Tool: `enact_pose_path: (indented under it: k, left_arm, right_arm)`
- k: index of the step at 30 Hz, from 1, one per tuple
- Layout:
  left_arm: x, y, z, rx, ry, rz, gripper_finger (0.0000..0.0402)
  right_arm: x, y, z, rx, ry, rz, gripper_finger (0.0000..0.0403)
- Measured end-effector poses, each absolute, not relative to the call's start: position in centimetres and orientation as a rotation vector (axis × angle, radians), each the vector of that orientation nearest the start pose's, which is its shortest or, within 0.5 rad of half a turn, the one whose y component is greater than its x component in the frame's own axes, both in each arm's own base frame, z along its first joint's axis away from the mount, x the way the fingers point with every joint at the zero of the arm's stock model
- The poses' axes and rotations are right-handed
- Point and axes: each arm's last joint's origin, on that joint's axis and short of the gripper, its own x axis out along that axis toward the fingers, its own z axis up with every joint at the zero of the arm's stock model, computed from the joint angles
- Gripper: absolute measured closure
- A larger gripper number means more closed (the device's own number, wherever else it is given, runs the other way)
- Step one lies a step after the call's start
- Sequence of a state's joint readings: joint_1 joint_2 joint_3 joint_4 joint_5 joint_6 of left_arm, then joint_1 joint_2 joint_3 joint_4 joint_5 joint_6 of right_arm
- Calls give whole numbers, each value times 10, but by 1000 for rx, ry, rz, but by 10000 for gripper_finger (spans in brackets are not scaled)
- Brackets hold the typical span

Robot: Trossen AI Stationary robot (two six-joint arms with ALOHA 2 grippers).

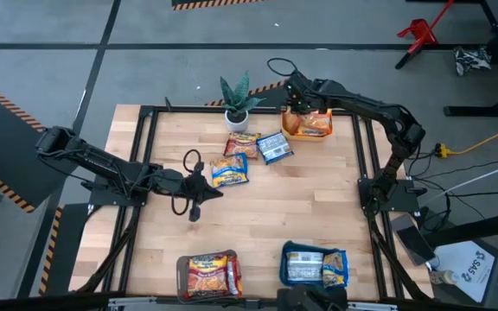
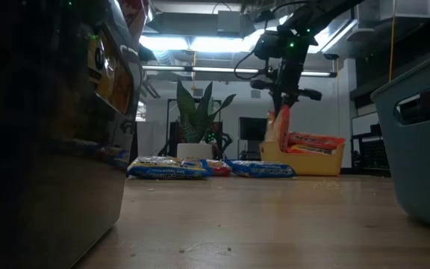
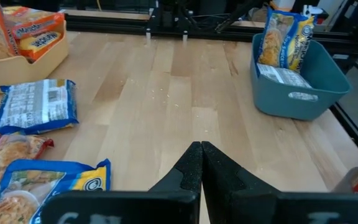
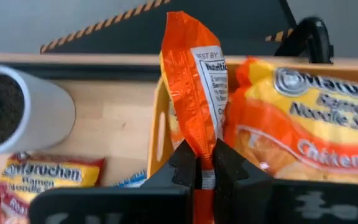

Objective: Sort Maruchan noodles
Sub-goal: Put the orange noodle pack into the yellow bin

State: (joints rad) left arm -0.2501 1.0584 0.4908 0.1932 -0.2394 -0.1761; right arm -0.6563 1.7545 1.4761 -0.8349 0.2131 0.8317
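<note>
My right gripper (image 4: 205, 171) is shut on an orange Maruchan packet (image 4: 194, 81) above the yellow tray (image 1: 308, 130) at the table's far edge. The tray holds more orange packets (image 4: 303, 130). A red packet (image 1: 242, 142), a blue one (image 1: 274, 147) and a blue-and-yellow one (image 1: 230, 170) lie flat on the table's middle. My left gripper (image 1: 207, 192) is shut and holds nothing. It hovers left of the middle, near the blue-and-yellow packet (image 3: 48, 186). My right gripper pinches the orange packet by its crimped end seam (image 4: 205, 155) between the two fingers, coming from above and pointing down. The packet (image 2: 281, 128) hangs upright below the fingers, its lower end down in the yellow tray (image 2: 304, 161) beside the packets lying there.
A potted plant (image 1: 236, 104) stands at the far edge, left of the yellow tray. A brown tray (image 1: 207, 275) with red packets and a teal tray (image 1: 314, 265) with blue ones sit at the near edge. Bare wood lies between them and the loose packets.
</note>
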Motion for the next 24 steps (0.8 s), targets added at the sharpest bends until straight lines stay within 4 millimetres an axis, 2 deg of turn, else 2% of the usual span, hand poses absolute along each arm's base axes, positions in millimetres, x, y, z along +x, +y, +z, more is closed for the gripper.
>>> enact_pose_path:
  k: [8, 15, 17, 24]
  left_arm:
    - [213, -47, 217, -78, 364, 36, 401]
    - [212, -47, 215, -70, 391, 41, 401]
    - [212, -46, 214, -67, 392, 52, 401]
    - [212, -45, 214, -58, 387, 96, 401]
  right_arm:
    - [298, -235, 244, 926, 793, -1145, 391]
    - [299, -236, 246, 851, 818, -1102, 382]
    - [300, -236, 247, 849, 818, -1077, 363]
    - [300, -238, 248, 815, 804, -1117, 252]
